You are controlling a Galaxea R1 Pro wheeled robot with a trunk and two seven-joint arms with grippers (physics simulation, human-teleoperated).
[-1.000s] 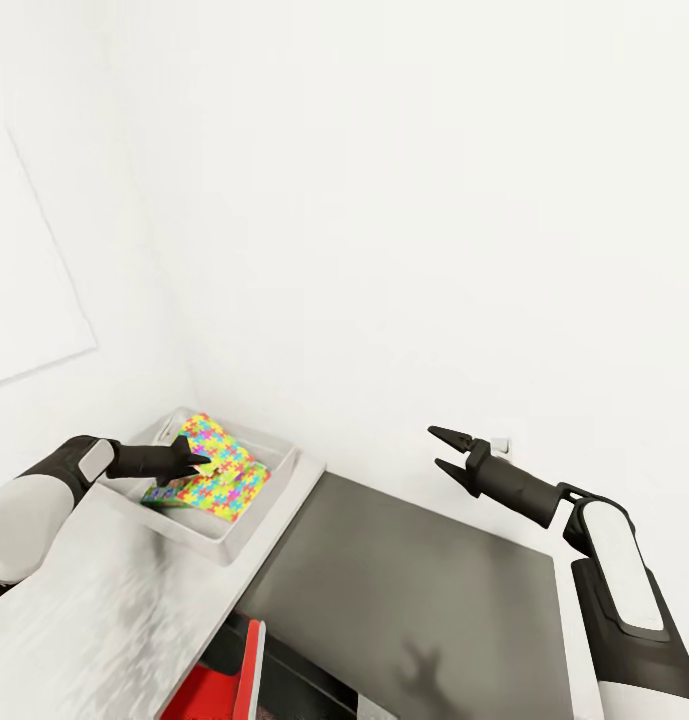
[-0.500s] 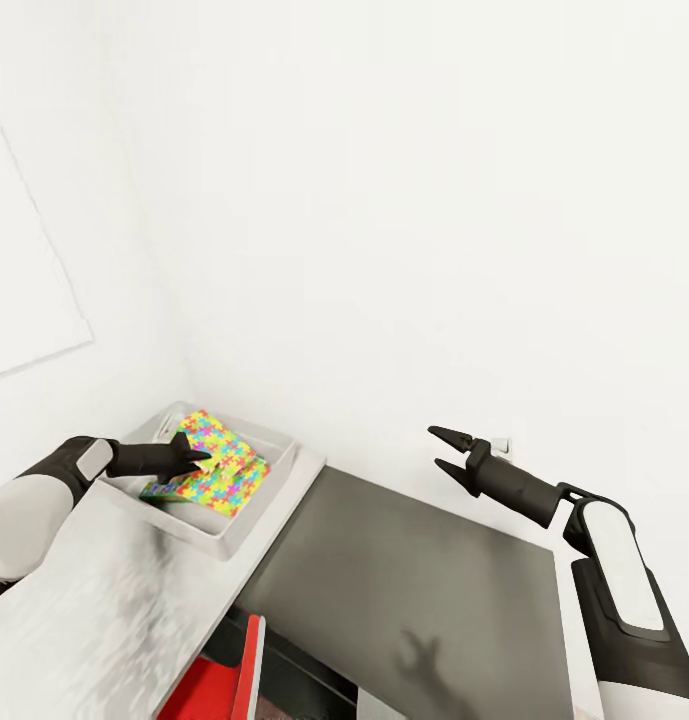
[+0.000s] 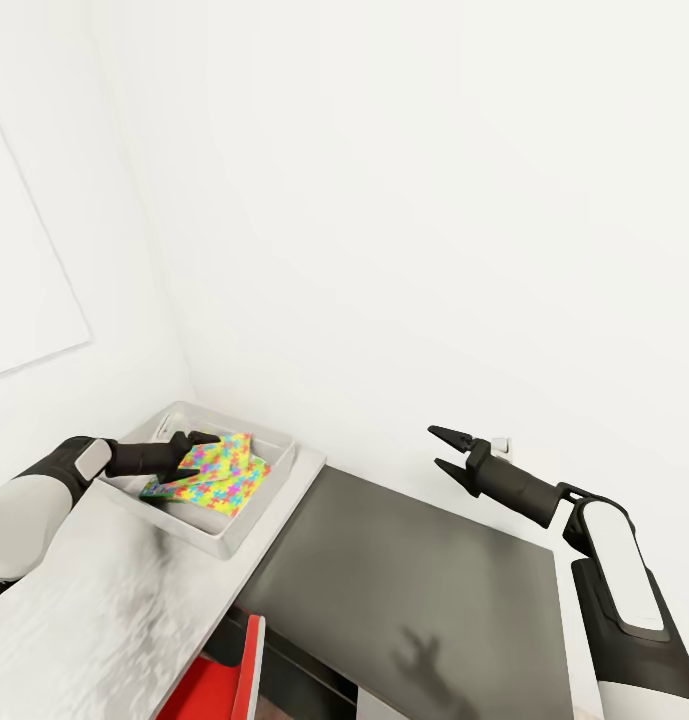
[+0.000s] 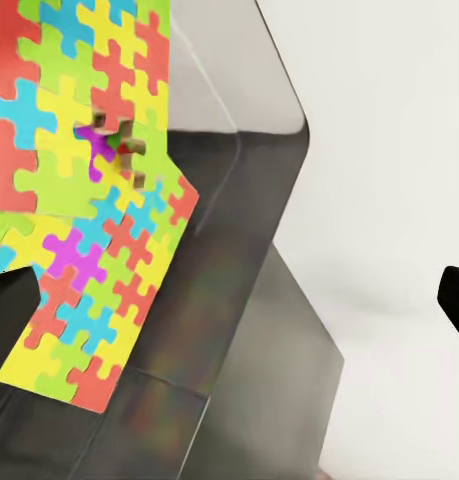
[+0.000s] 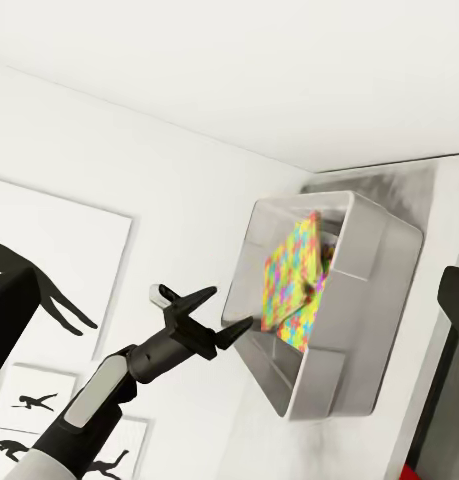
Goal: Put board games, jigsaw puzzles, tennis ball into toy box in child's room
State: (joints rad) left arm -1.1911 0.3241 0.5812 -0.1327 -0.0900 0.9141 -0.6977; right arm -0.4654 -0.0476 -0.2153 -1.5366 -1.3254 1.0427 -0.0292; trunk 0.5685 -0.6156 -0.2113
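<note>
My left gripper (image 3: 196,444) is spread wide over the toy box (image 3: 246,527), jigsaw puzzles (image 3: 216,472) lying inside it. My right gripper (image 3: 442,450) hangs open, well apart from the toy box, above the table's dark section (image 3: 414,590).

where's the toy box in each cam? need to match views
Head view: toy box left of centre on the pale table top, against the wall, left gripper over it.
Left wrist view: its grey wall runs beside the jigsaw puzzle.
Right wrist view: right of centre, seen rotated, with the left gripper at its rim.
Shared landmark: the multicolour jigsaw puzzle inside the box.
</note>
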